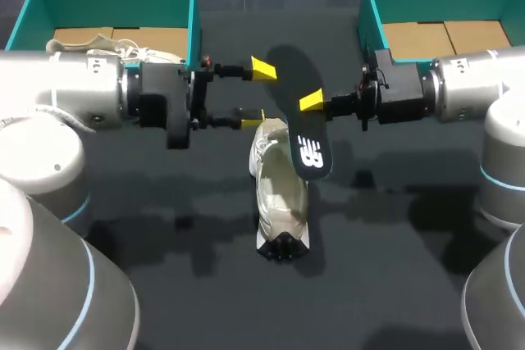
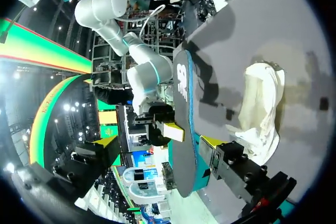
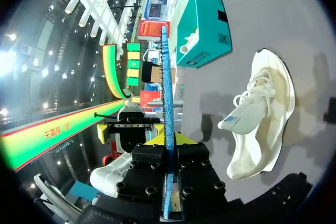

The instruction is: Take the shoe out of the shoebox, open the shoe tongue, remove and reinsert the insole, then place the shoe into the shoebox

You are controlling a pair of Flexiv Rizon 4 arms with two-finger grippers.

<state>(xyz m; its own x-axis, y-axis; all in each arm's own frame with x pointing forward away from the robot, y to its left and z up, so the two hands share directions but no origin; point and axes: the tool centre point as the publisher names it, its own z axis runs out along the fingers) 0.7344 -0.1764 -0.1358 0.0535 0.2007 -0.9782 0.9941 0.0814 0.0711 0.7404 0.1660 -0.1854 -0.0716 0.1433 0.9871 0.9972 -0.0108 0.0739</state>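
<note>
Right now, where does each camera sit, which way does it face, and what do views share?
Head: above, behind, looking down on the table; both arms show, left gripper open, right gripper shut on the insole by the shoe.
Left wrist: on left arm, facing insole's face and right gripper; own fingers show.
Right wrist: on right arm, looking along the insole's edge; own fingers show.
All share insole and shoe.

Bright overhead light, soft shadows on dark table (image 1: 164,284), wrist views warped
</note>
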